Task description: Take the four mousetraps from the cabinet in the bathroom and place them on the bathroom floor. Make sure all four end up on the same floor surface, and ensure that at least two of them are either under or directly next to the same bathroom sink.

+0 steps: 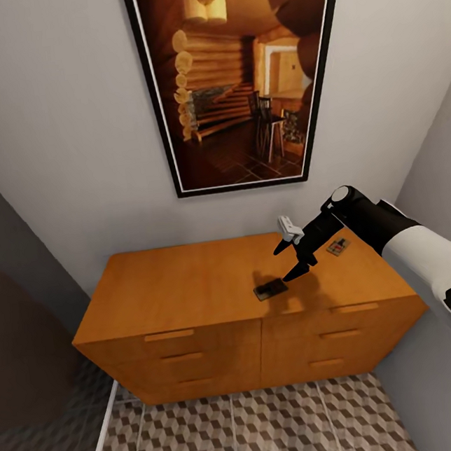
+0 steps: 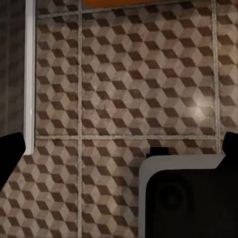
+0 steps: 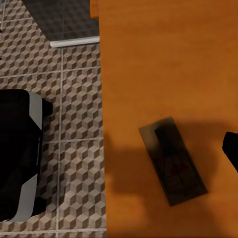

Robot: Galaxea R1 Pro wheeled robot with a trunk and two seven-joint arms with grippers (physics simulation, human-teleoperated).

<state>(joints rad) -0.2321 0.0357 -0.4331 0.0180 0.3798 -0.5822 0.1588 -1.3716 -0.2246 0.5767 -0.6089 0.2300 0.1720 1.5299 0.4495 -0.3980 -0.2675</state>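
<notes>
Head view: right hand (image 1: 294, 259) open, fingers spread, hovering over mousetrap (image 1: 270, 290) near cabinet (image 1: 191, 286) top's front edge; second mousetrap (image 1: 338, 246) near right edge. Left wrist view: cube-patterned bathroom floor (image 2: 124, 89); left hand open and empty. Right wrist view: mousetrap (image 3: 172, 160) flat on cabinet top (image 3: 168, 59), nothing gripped.

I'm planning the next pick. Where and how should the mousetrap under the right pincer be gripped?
Probably across its narrow width, from straight above: the mousetrap lies flat on the cabinet top, so only its long edges offer purchase. The right pincer hangs open over it.
</notes>
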